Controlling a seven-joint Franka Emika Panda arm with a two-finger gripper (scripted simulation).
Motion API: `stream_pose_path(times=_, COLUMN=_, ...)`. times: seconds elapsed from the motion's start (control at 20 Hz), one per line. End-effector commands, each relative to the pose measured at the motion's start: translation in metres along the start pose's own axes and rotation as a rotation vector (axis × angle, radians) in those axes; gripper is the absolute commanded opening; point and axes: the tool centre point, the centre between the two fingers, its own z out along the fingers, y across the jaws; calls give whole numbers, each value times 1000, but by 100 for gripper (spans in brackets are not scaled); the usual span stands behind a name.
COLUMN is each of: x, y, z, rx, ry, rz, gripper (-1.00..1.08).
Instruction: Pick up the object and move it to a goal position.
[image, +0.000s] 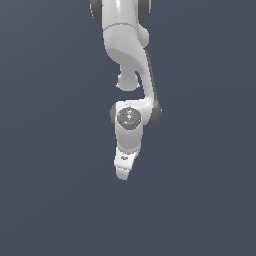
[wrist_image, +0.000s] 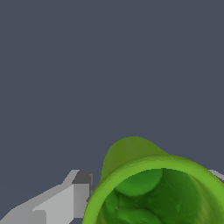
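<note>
Green cup (wrist_image: 159, 192) fills the near part of the wrist view, its rim and dark hollow facing the camera, with one grey finger (wrist_image: 65, 199) just beside its wall and a sliver of the other at the far edge; it sits between them, apparently clamped, though contact itself is hidden. In the exterior view the gripper (image: 123, 170) hangs below the white arm (image: 131, 65) against a bare grey background, and the cup cannot be seen there. My guess: the grip is off-centre on a round wall, so a quick swing could let it rotate or slip out.
</note>
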Motion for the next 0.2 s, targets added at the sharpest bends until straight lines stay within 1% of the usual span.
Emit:
stream_pose_path(times=0.0, x=-1, y=1, z=-1, rx=-1, ry=0, rz=3, gripper=-100)
stream_pose_path(times=0.15, x=-4, y=2, z=0, rx=-1, ry=0, rz=3, gripper=-100)
